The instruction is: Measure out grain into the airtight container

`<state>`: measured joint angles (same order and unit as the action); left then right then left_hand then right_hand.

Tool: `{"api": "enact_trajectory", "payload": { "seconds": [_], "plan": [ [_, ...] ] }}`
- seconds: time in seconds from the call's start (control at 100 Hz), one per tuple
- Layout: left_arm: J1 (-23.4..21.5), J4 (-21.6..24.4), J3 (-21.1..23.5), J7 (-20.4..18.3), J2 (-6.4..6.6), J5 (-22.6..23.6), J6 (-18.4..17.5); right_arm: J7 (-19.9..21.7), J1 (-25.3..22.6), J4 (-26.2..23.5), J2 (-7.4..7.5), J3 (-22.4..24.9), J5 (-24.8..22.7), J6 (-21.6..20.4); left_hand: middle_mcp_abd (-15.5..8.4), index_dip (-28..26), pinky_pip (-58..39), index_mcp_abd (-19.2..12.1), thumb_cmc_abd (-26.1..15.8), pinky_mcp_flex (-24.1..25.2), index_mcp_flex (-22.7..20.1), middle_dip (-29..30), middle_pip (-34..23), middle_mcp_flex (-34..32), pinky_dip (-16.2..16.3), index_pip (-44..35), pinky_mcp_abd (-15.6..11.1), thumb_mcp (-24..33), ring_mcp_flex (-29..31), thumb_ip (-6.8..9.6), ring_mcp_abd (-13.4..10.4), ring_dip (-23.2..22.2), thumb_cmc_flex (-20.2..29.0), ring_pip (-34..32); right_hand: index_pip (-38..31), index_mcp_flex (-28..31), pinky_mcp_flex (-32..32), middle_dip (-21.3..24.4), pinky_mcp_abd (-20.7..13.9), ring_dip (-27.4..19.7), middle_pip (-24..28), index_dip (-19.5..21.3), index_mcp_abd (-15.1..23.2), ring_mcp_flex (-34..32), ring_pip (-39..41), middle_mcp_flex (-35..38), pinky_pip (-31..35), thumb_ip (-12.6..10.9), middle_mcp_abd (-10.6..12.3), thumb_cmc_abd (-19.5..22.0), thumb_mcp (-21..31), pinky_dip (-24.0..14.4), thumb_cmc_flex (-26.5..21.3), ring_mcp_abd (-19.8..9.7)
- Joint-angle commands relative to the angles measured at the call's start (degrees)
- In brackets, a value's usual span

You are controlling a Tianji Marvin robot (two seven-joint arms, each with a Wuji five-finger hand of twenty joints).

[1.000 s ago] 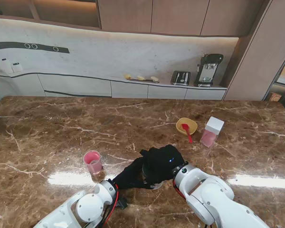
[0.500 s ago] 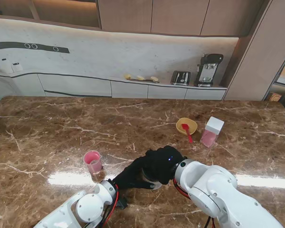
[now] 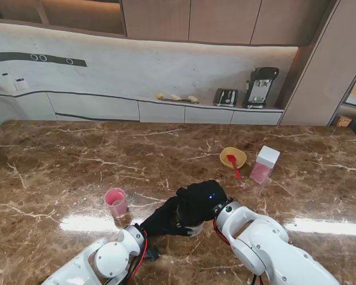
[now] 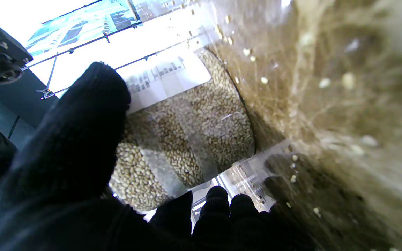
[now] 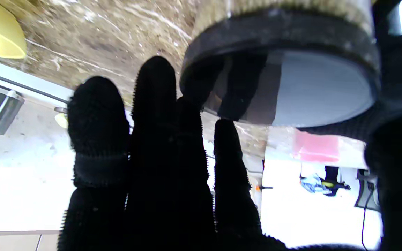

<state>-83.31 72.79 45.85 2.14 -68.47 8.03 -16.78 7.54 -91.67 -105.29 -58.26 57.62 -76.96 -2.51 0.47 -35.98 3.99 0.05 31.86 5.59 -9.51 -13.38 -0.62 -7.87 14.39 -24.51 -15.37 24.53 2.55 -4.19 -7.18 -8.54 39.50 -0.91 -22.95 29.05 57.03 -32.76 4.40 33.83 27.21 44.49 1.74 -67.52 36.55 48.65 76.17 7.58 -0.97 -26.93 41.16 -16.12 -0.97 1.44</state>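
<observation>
A clear jar of grain with a white label stands on the marble table near me, almost hidden in the stand view by both black-gloved hands. My left hand wraps its side, thumb on one face and fingertips on the other. My right hand sits over the jar's black lid, fingers on one side of the rim and thumb on the other. The airtight container, white-lidded with pink inside, stands farther off to the right.
A yellow bowl with a red spoon lies just left of the airtight container. A glass with a pink top stands to the left of my hands. Loose grains lie scattered on the marble beside the jar.
My right forearm and wrist swung out and back a little while the hand stayed on the lid. The left hand and the jar have kept their place.
</observation>
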Motion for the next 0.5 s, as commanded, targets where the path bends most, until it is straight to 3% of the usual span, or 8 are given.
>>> {"api": "enact_trajectory", "payload": {
  "seconds": [0.0, 0.06, 0.11, 0.17, 0.28, 0.35, 0.44, 0.49],
  "plan": [
    [-1.1, -1.7, -0.4, -0.5, 0.29, 0.1, 0.8, 0.8, -1.8, -0.9, 0.04, 0.8, -0.8, 0.0, -0.1, -4.3, -6.1, -6.4, -5.8, -3.7, -7.6, -0.5, 0.4, 1.4, 0.8, -10.8, 14.6, 5.7, -0.7, 0.40, 8.8, -0.2, 2.5, 1.3, 3.6, -4.1, -4.0, 2.2, 0.9, -1.5, -2.0, -2.0, -1.2, 4.3, -5.0, -2.8, -3.2, -3.3, 2.7, 2.4, 2.1, 1.6, 5.2, 2.7],
    [-1.1, -1.7, -0.4, -0.5, 0.28, 0.1, 0.8, 0.3, -2.7, -1.8, 0.06, 1.8, -2.2, -0.4, -0.2, -4.3, -6.1, -6.4, -5.8, -3.7, -7.7, -0.5, 0.4, 1.4, 0.8, -10.8, 14.6, 5.7, -0.7, 0.41, 8.8, -0.2, 2.5, 1.3, 7.3, -7.5, -11.8, 3.5, 2.0, -3.8, -5.1, -3.6, -0.8, 12.3, -12.3, -7.7, -10.3, -3.7, 3.5, 4.3, 1.3, 0.8, 5.8, 2.6],
    [-1.1, -1.7, -0.4, -0.4, 0.29, 0.1, 0.8, 0.9, -3.5, -3.2, 0.11, 2.9, -3.5, -1.1, -0.2, -4.3, -6.1, -6.4, -5.8, -3.7, -7.6, -0.5, 0.4, 1.4, 0.9, -10.7, 14.6, 5.7, -0.7, 0.41, 8.8, -0.2, 2.5, 1.3, 10.3, -9.5, -19.8, 4.9, 2.9, -6.1, -8.4, -4.1, -0.3, 20.1, -17.6, -12.5, -17.7, -4.1, 4.0, 4.6, 0.5, -2.6, 4.5, 2.2],
    [-1.1, -1.7, -0.4, -0.4, 0.29, 0.1, 0.8, 3.3, -4.3, -5.1, 0.08, 4.1, -3.2, -2.0, -0.2, -4.3, -6.1, -6.4, -5.9, -3.7, -7.6, -0.5, 0.4, 1.4, 0.9, -10.7, 14.6, 5.8, -0.7, 0.43, 8.8, -0.2, 2.5, 1.3, 12.2, -10.9, -26.8, 7.0, 4.0, -9.3, -12.5, -4.5, 0.1, 28.2, -22.4, -18.4, -22.9, -4.4, 3.6, 1.0, 0.5, -3.7, -0.6, 2.5],
    [-1.2, -1.6, -0.3, -0.4, 0.28, 0.2, 0.8, 10.9, -4.6, -8.1, 0.23, 5.8, -1.3, -4.7, -0.1, -4.3, -6.2, -6.4, -5.8, -3.7, -7.7, -0.5, 0.4, 1.4, 0.9, -10.7, 14.6, 5.9, -0.7, 0.43, 8.9, -0.2, 2.5, 1.3, 15.8, -12.1, -32.5, 9.5, 4.0, -12.3, -16.7, -6.0, -0.2, 36.0, -25.4, -25.5, -28.4, -4.9, 2.0, -10.3, -2.8, -5.2, -20.0, 3.4],
    [-1.1, -1.6, -0.3, -0.3, 0.27, 0.2, 0.7, 15.8, -3.8, -9.0, 0.50, 6.0, 1.1, -6.3, -0.2, -4.3, -6.2, -6.4, -5.9, -3.7, -7.6, -0.5, 0.4, 1.4, 0.9, -10.7, 14.6, 5.8, -0.7, 0.40, 8.8, -0.3, 2.4, 1.3, 17.5, -12.0, -33.2, 10.3, 3.7, -13.1, -17.6, -7.5, 0.8, 37.7, -25.8, -27.2, -30.1, -5.1, 1.6, -12.1, -3.0, -5.4, -30.1, 3.6],
    [-1.1, -1.7, -0.3, -0.3, 0.27, 0.2, 0.6, 18.2, -2.7, -8.6, 0.77, 5.4, 2.0, -7.1, -0.1, -4.3, -6.2, -6.3, -5.8, -3.7, -7.5, -0.6, 0.4, 1.4, 0.9, -10.6, 14.5, 5.7, -0.7, 0.36, 8.9, -0.4, 2.4, 1.3, 16.7, -10.4, -31.2, 10.2, 2.6, -12.9, -16.6, -8.6, 2.9, 37.1, -24.4, -27.2, -30.7, -0.6, 1.5, -18.5, 15.1, -5.7, -33.0, 3.0],
    [-1.1, -1.7, -0.3, -0.3, 0.28, 0.2, 0.6, 17.5, -2.1, -7.6, 0.79, 4.7, 2.2, -7.0, -0.2, -4.3, -6.2, -6.3, -5.9, -3.7, -7.6, -0.6, 0.4, 1.4, 0.9, -10.6, 14.5, 5.7, -0.7, 0.36, 8.8, -0.4, 2.5, 1.3, 15.1, -8.8, -28.7, 9.6, 2.2, -12.0, -15.1, -8.1, 3.3, 34.2, -22.7, -25.1, -29.3, 0.1, 1.6, -19.8, 18.3, -5.8, -33.9, 2.5]
  ]
}}
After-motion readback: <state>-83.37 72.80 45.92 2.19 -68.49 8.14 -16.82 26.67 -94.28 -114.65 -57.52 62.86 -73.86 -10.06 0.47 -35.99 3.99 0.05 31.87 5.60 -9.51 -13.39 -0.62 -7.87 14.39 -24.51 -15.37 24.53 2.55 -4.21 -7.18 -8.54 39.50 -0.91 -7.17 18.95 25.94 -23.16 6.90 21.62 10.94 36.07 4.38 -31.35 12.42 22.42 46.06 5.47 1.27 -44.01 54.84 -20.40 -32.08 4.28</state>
